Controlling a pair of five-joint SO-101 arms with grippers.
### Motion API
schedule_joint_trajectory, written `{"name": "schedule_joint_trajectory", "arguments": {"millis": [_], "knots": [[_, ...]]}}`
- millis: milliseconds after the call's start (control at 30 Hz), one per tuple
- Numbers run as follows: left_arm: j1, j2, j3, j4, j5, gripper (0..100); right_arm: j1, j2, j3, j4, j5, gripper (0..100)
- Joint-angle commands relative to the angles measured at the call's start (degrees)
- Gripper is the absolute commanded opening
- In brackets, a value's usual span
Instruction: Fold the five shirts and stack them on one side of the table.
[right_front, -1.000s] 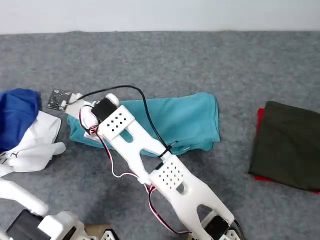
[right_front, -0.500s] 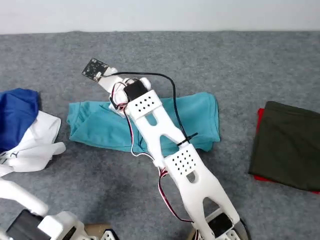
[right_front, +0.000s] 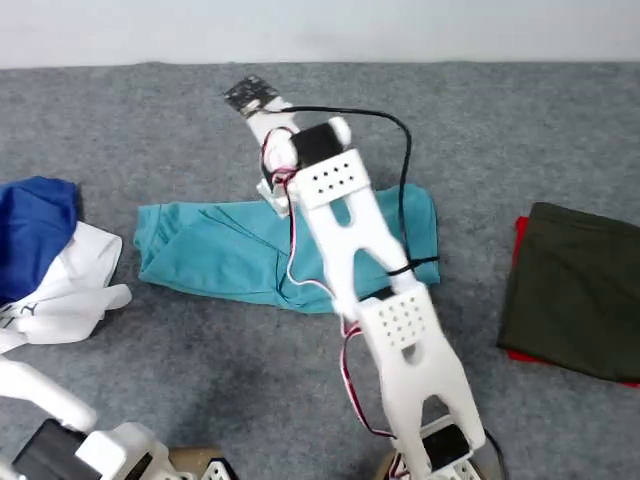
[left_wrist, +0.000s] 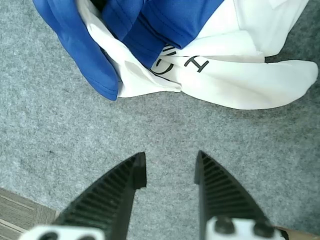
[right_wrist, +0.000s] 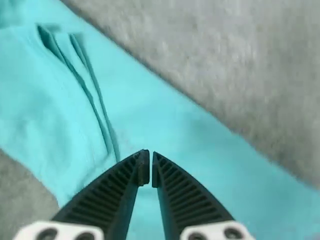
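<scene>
Over the teal shirt, the right fingers hang closed.

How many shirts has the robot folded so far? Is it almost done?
Not yet. Done: a dark green shirt lies folded on a red shirt at one side. In progress: the teal shirt, partly folded, with the right gripper shut above it. Left: the blue shirt and white shirt, crumpled near the open left gripper.
</scene>
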Motion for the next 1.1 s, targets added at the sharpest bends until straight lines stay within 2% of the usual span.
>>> {"name": "schedule_joint_trajectory", "arguments": {"millis": [0,200,367,500,767,933,1067], "knots": [[0.0,-2.7,-0.4,1.0,-0.4,11,5.8,-14.7,14.3,2.6,-3.8,1.5],[0.1,-2.7,-0.5,1.0,-0.4,8,18.2,-28.6,36.3,2.3,-4.0,1.4],[0.1,-2.7,-0.5,1.1,-0.3,8,24.2,-29.1,46.2,-1.0,-4.0,1.3],[0.0,-2.7,-0.5,1.1,-0.2,8,24.7,-26.9,51.4,-4.9,-4.3,1.3],[0.0,-2.7,-0.5,1.1,-0.2,8,24.9,-20.6,60.0,-4.8,-4.0,0.9],[0.0,-2.7,-0.5,1.1,-0.2,8,24.6,-26.7,57.9,-0.9,-3.9,0.9],[0.0,-2.7,-0.5,1.1,-0.2,8,23.4,-35.4,52.9,-1.1,-1.0,0.9]]}}
